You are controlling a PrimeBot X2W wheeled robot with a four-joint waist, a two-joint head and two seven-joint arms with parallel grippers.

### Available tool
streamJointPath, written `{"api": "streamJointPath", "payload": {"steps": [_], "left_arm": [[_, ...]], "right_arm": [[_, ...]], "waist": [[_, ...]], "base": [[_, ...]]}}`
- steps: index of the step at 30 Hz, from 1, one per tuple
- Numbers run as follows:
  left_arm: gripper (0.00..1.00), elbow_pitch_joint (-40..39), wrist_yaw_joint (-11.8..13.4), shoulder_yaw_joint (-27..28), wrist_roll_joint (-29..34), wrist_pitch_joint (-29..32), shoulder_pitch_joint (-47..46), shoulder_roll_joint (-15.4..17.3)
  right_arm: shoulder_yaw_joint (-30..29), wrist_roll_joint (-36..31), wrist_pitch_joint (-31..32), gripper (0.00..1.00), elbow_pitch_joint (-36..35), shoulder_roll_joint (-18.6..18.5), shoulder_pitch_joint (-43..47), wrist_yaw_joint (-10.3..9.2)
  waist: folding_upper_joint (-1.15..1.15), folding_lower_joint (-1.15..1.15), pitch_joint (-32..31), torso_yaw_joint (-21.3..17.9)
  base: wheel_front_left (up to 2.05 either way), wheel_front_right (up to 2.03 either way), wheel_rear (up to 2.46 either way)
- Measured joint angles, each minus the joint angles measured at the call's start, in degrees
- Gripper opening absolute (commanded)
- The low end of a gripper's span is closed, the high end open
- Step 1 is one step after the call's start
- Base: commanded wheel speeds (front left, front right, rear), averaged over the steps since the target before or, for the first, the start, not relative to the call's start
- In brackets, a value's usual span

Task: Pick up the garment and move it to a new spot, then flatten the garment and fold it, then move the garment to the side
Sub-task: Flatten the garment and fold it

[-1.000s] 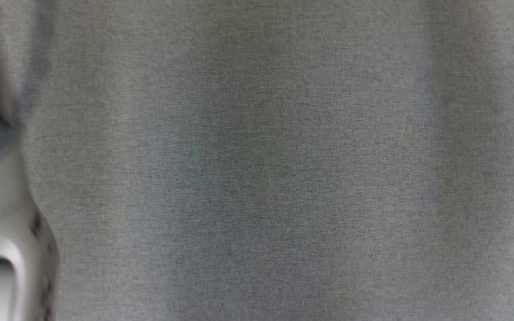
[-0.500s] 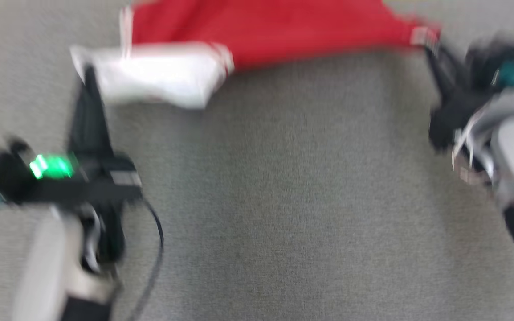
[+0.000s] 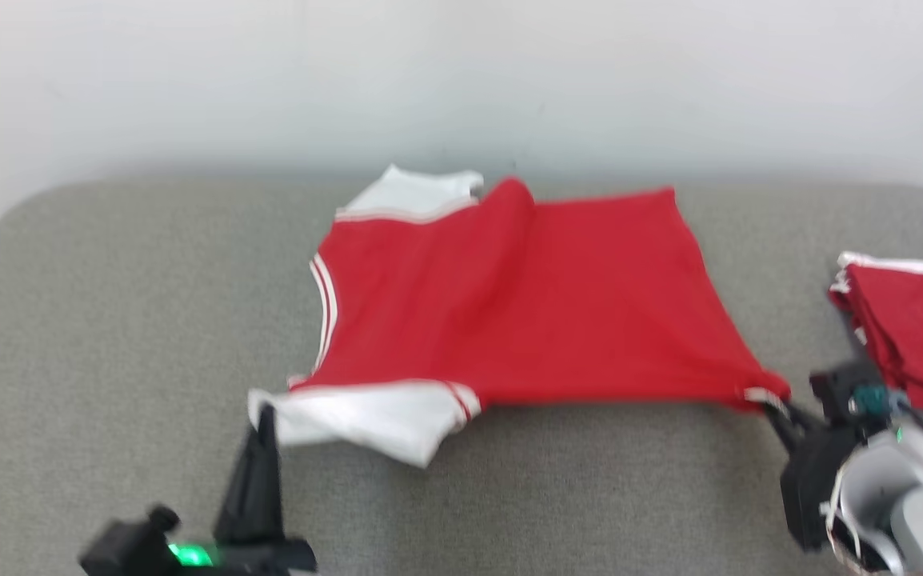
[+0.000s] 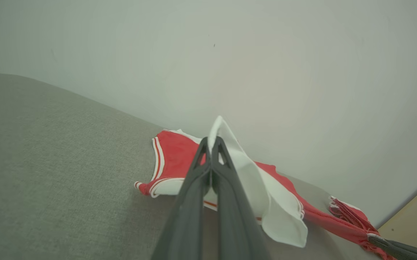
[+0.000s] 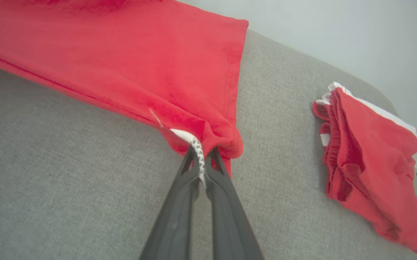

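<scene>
Left fingers [image 4: 194, 187] clenched on jersey [image 3: 525, 304] sleeve [image 3: 365, 416], right fingers [image 5: 179, 202] on hem corner [image 3: 761, 392], toward tabletop's [image 3: 109, 320] front edge; thin pinches could slip under stretch.

We note bright, even, diffuse light with no glare. The head view is soft throughout, and the dark two-fingered left gripper [image 3: 267, 412] is most blurred near the bottom edge. The red and white cloth garment [image 3: 525, 312] throws a faint shadow on the grey fabric table [image 3: 109, 320]. Wrist views are sharper, softening close to the lens.
</scene>
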Motion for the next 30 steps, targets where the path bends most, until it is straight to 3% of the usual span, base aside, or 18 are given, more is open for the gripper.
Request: {"api": "streamJointPath", "payload": {"steps": [5, 14, 21, 30], "left_arm": [[0.00, -1.12, 0.00, -1.13, 4.79, 0.00, 7.71, -0.25], [0.00, -1.93, 0.00, -2.26, 8.15, 0.00, 13.86, -0.45], [0.00, 1.34, 0.00, -2.68, 9.39, 0.00, 7.93, -0.09], [0.00, 11.85, 0.00, -4.07, 10.48, 0.00, -4.67, 0.64]], "right_arm": [[-8.98, -1.78, 10.38, 0.00, -10.50, 4.33, 13.79, 0.00], [-15.25, -4.89, 19.78, 0.00, -23.46, 10.93, 26.38, 0.00], [-15.64, -6.94, 20.31, 0.00, -25.38, 11.49, 25.86, 0.00], [-13.17, -4.99, 19.54, 0.00, -18.91, 11.01, 15.72, 0.00]], "waist": [[-0.01, 0.00, -4.86, 0.40], [0.00, 0.03, -6.45, -0.21], [0.01, 0.03, -5.59, -0.89], [0.02, 0.03, -3.60, -1.78]], "base": [[0.00, 0.00, 0.00], [0.00, 0.00, 0.00], [0.00, 0.00, 0.00], [0.00, 0.00, 0.00]]}}
